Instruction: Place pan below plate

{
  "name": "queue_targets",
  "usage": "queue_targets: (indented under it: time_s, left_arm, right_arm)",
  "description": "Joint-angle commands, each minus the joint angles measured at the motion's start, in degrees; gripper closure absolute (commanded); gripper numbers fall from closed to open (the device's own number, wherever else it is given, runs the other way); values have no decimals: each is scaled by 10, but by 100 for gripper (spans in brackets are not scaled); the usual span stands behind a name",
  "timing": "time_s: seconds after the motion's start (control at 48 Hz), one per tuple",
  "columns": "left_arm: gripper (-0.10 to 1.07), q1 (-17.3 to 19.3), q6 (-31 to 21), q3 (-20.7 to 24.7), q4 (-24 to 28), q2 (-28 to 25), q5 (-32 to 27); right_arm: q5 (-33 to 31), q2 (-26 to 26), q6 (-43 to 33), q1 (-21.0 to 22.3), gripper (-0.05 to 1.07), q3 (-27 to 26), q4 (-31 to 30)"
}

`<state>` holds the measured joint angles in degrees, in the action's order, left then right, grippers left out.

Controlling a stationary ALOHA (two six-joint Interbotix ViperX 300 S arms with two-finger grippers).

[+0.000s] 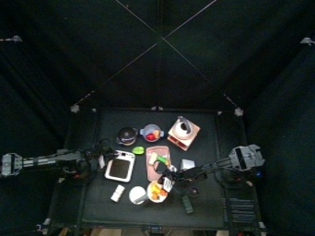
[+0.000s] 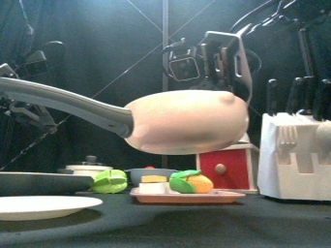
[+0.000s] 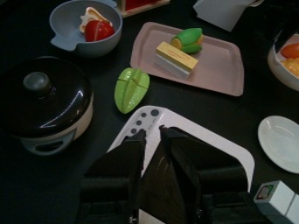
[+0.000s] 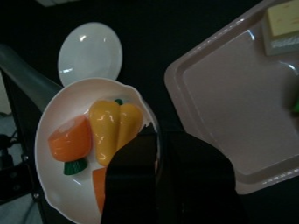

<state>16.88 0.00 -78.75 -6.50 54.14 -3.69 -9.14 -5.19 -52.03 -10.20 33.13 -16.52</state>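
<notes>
- The pan (image 2: 188, 121) is up in the air, off the table, at the front. It is round and smooth, pale orange underneath, with a long thin grey handle (image 2: 65, 100) sticking out to one side.
- Inside, the pan is whitish. A shiny yellow pepper (image 4: 114, 127) and an orange carrot (image 4: 70, 144) lie in it. Both look like plastic toys.
- The right gripper (image 4: 152, 140) has its two black jaws pinched on the pan's rim.
- The plate (image 4: 90, 51) is a flat, round, smooth white disc. It lies on the black table, just past the pan.
- A pink tray (image 4: 222, 96) with rounded corners and a raised edge sits beside the pan.
- The left gripper (image 3: 160, 166) hangs over a flat white square thing (image 3: 228, 149). Its jaws are spread.
- Near it are a round black pot (image 3: 41, 101) with a knob and a green toy vegetable (image 3: 131, 87).
</notes>
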Motion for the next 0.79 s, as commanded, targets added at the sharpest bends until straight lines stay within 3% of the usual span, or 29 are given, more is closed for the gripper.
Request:
queue_targets:
  time_s: [0.0,0.771]
  left_arm:
    - [32,2,1,6,0,-1,5]
    - [32,2,1,6,-1,0,5]
  right_arm:
    - [-5,21,0,-19,74,-5,-9]
    - [-29,-11,-1,-31,73,-1,9]
